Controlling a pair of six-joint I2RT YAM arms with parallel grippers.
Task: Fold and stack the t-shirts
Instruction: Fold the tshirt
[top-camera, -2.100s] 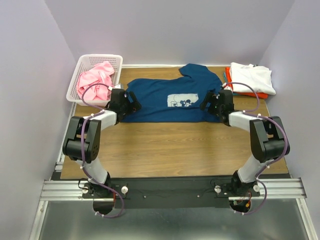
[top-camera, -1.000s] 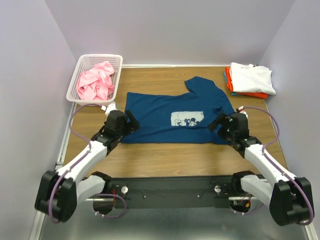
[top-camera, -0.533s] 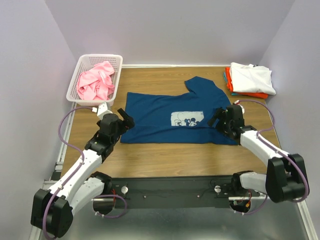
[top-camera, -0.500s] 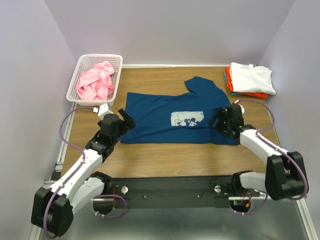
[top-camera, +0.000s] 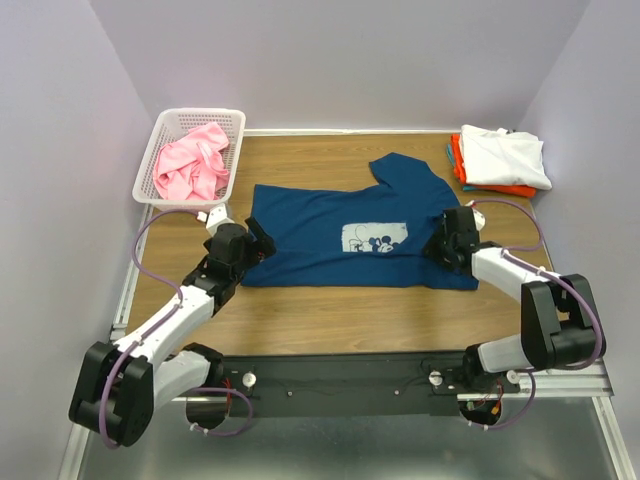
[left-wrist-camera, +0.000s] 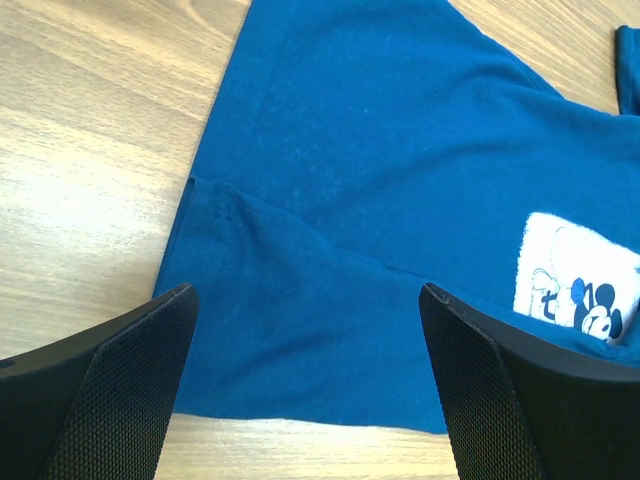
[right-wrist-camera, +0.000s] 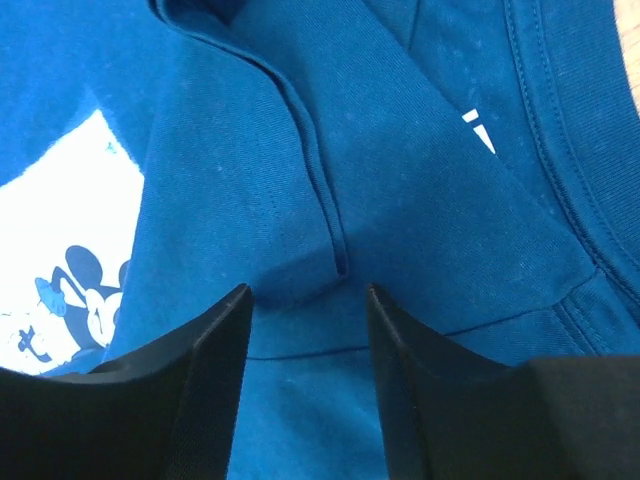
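Note:
A navy t-shirt (top-camera: 330, 215) with a pale mouse print (top-camera: 373, 236) lies flat across the table's middle. My left gripper (top-camera: 256, 243) hangs open over its near left corner (left-wrist-camera: 200, 330), nothing between the fingers (left-wrist-camera: 307, 292). My right gripper (top-camera: 441, 246) is down on the shirt's right side near the collar. Its jaws stand partly apart, a raised fold of navy cloth (right-wrist-camera: 320, 230) between them (right-wrist-camera: 306, 290). At the back right sits a folded stack (top-camera: 503, 158), white on top of orange. A pink t-shirt (top-camera: 190, 165) lies crumpled in the basket.
The white lattice basket (top-camera: 200, 113) stands at the back left corner. Bare wood (top-camera: 340, 315) runs between the shirt's near hem and the arms' mounting rail (top-camera: 340, 378). Walls close in on three sides.
The right gripper's jaws have narrowed onto the shirt's right side and its arm has folded lower. The left gripper has shifted slightly towards the shirt's near left corner, still wide.

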